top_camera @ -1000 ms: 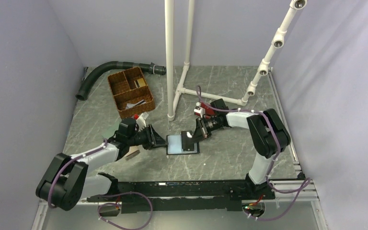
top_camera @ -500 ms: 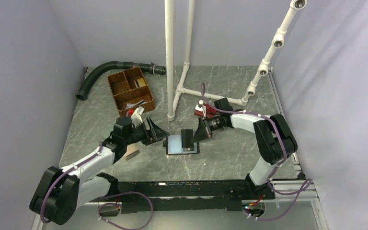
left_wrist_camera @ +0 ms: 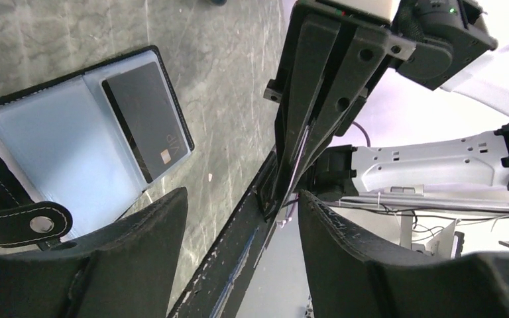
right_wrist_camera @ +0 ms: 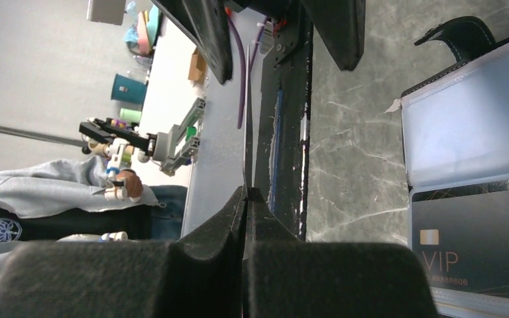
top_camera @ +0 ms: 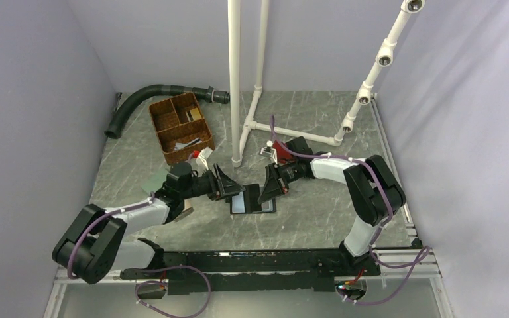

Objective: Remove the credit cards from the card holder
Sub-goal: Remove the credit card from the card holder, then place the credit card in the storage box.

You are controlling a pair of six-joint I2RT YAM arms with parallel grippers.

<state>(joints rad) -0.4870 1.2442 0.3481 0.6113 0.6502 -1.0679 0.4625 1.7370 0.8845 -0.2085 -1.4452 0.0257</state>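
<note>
Left tool [top_camera: 230,186] now nearer card holder's [top_camera: 252,205] left edge

Grey marbled table [top_camera: 305,218] carries the open card holder [top_camera: 242,204], a wicker basket [top_camera: 160,137], black hose [top_camera: 142,95] and white pipe frame [top_camera: 305,136]

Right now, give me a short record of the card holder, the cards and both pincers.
holder: black-edged bifold card holder with light blue panel, lying open
card in holder: dark rectangular plastic VIP card, flat on the holder
left pincer: open, empty, beside the holder
right pincer: shut on thin card, seen edge-on, colour unclear
</note>
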